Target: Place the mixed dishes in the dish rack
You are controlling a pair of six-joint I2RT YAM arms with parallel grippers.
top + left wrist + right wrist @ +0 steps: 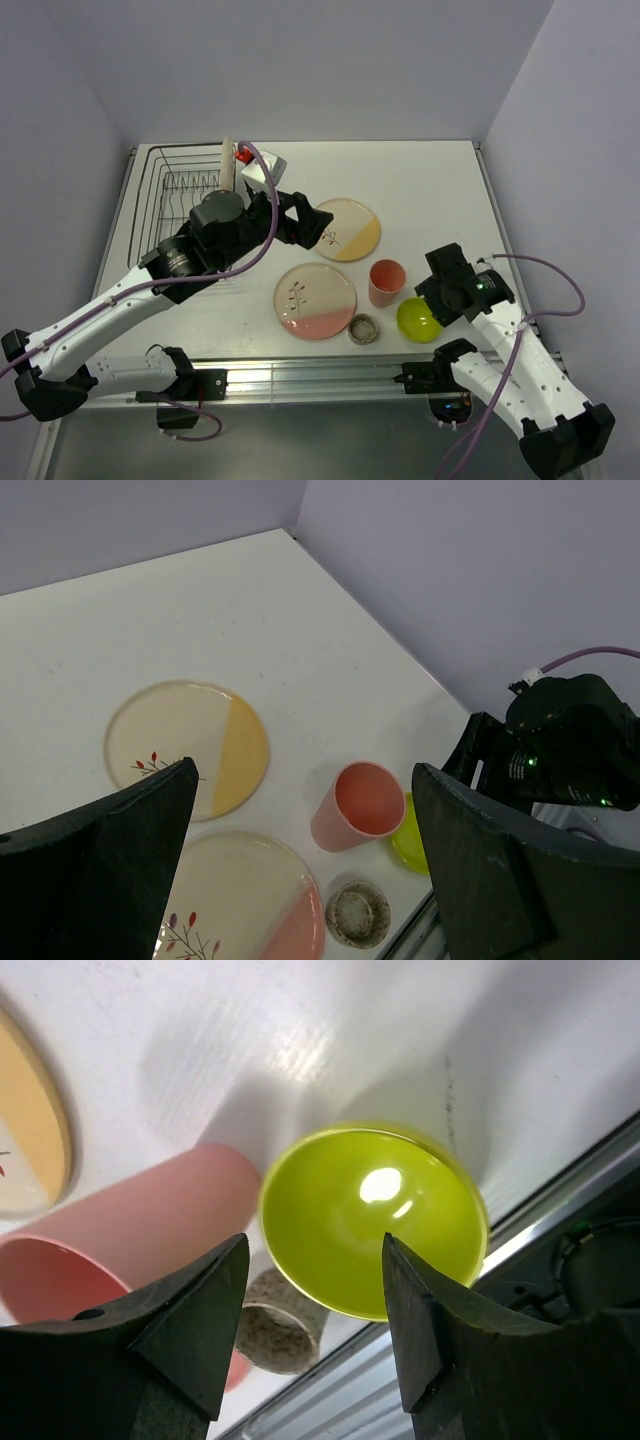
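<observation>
Two plates lie flat mid-table — the yellow-part plate point(346, 229) at twelve o'clock of the pink-part plate point(315, 300) — while a third plate point(227, 164) stands upright in the dish rack point(165, 185). The left gripper point(312, 226) hangs wide open, holding nothing. The right gripper point(315, 1345) straddles the lime-green bowl point(372, 1220), jaws parted — contact cannot be told. The salmon-pink cup point(386, 282) stands at ten o'clock of the bowl.

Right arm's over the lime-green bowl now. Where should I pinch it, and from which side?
Pinch the rim of the lime-green bowl from above, one finger inside and one outside. It sits upright and open, likely too wide to straddle. Probably use the rim away from the salmon-pink cup and small speckled dish, which crowd one side.
</observation>
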